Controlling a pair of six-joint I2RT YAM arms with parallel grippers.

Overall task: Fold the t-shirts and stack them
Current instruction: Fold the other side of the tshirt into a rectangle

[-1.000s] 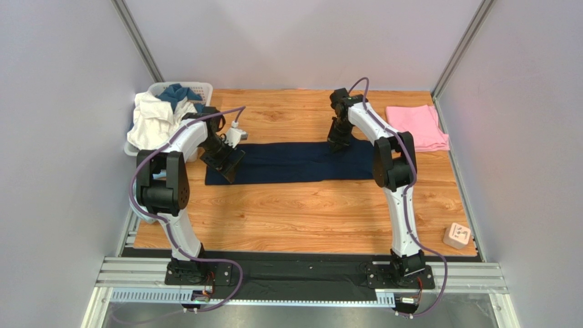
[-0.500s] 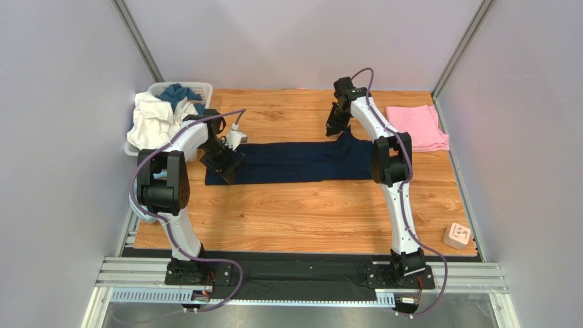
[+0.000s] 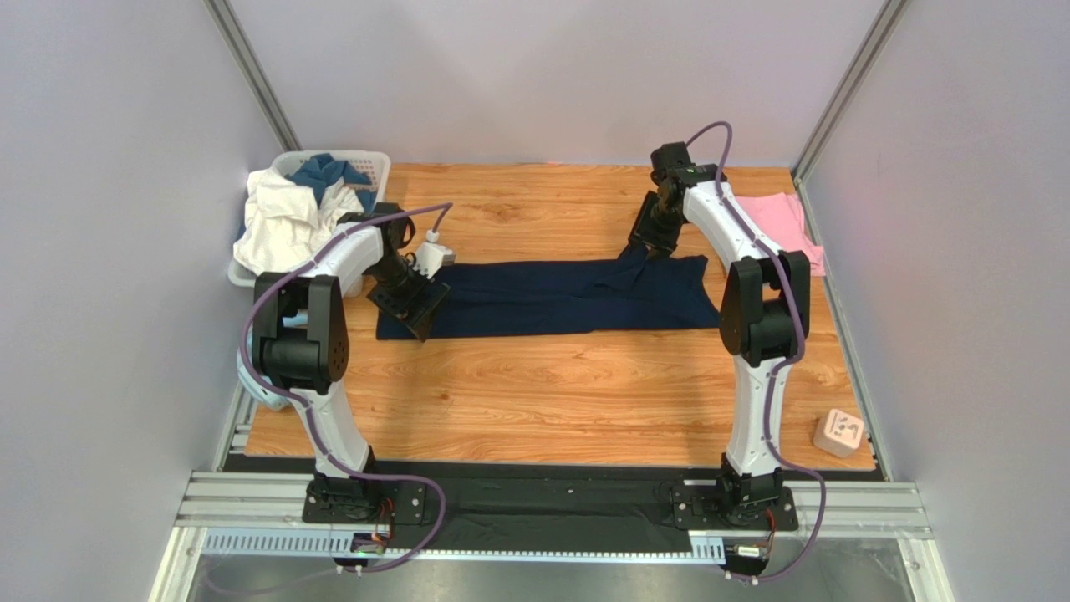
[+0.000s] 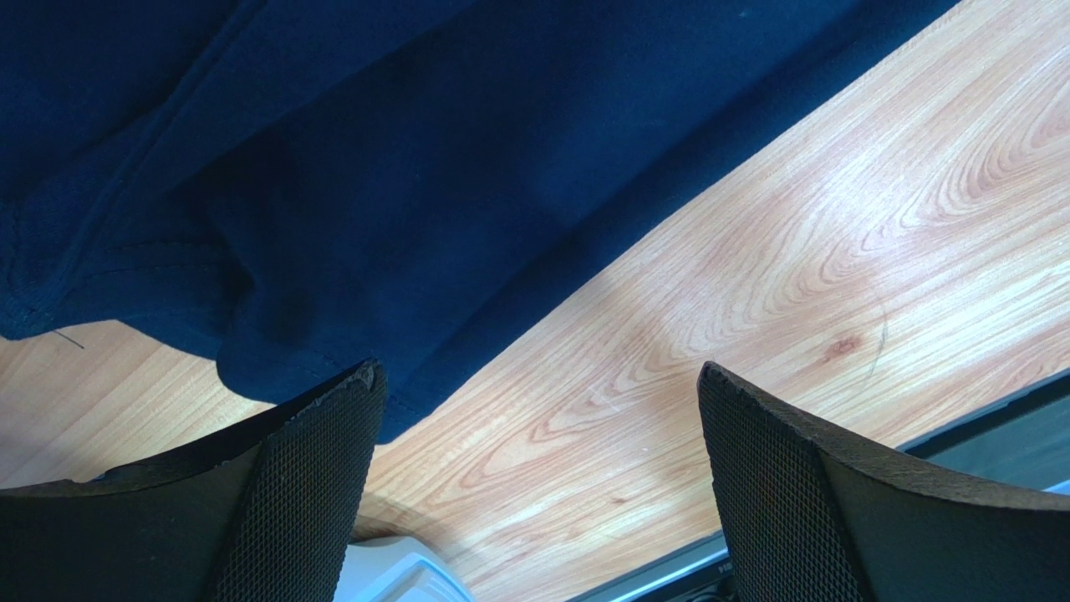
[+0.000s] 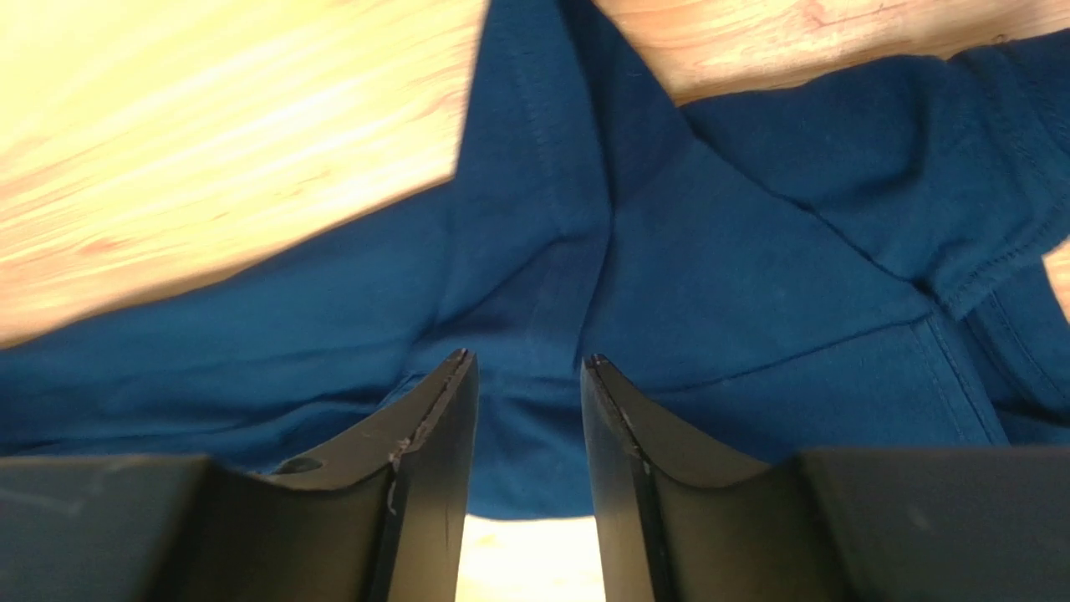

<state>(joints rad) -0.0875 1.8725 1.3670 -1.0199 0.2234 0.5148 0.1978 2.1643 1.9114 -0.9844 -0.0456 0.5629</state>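
The dark navy t-shirt (image 3: pixel 540 299) lies as a long strip across the middle of the wooden table. My right gripper (image 3: pixel 647 238) is part open above a fold of its far edge near the right end. In the right wrist view the navy cloth (image 5: pixel 754 276) lies beneath the gripper's (image 5: pixel 528 364) narrow jaws. My left gripper (image 3: pixel 415 295) is open and empty over the shirt's left end. Its wrist view shows the gripper (image 4: pixel 534 376) above bare wood beside the shirt's edge (image 4: pixel 377 151). The folded pink t-shirt (image 3: pixel 785 226) lies at the back right, partly behind my right arm.
A white laundry basket (image 3: pixel 364 157) with white and blue clothes stands at the back left. A small white fitting is mounted on my left gripper. A small beige block (image 3: pixel 839 433) sits near the front right edge. Grey walls close in both sides.
My right gripper has moved right and slightly back without the navy cloth, leaving its fold behind. My left gripper has stayed in place, open.
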